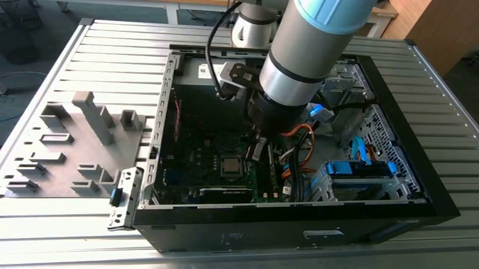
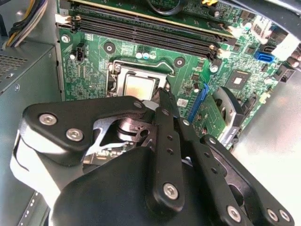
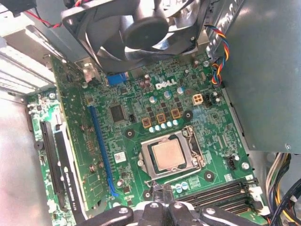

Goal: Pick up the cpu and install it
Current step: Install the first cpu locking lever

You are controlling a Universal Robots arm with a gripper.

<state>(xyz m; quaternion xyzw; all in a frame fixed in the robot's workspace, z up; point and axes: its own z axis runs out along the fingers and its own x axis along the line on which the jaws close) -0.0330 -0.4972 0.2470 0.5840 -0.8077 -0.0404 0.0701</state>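
Inside the open computer case (image 1: 389,120), near frame centre, the cpu (image 3: 168,155) sits in its socket; the gripper (image 2: 162,96) hovers just beside, fingers pinched together, empty.

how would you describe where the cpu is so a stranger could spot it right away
Look inside the open computer case at the green motherboard. The cpu lies in the metal-framed socket beside the memory slots: a flat, shiny square, the board's only bare metal plate.
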